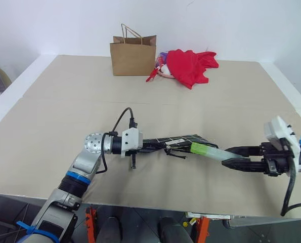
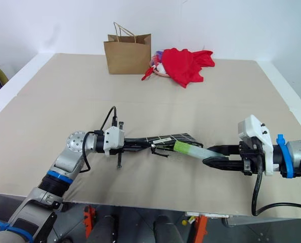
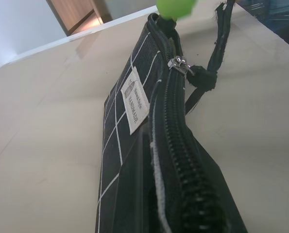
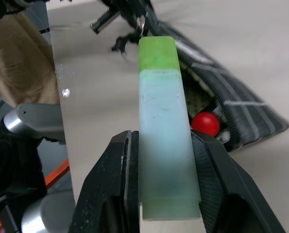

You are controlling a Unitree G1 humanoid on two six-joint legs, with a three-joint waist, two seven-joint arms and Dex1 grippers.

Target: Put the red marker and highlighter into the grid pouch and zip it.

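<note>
holding the grid pouch (image 1: 178, 142) above the table (image 1: 54, 116), my left gripper (image 1: 146, 145) clenched on its end | red marker (image 4: 205, 124) cap showing inside its open mouth | my right gripper (image 1: 231, 156) grasping the highlighter (image 1: 209, 151), green cap at that mouth

Woven cloth grid pouch (image 3: 120, 145), translucent plastic highlighter (image 4: 164, 121), matt paper bag (image 1: 133, 54)

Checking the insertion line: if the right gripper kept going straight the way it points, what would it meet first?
Probably the open mouth of the grid pouch: the highlighter held in the right gripper leads with its green cap there. Exact alignment is hard to judge.
</note>
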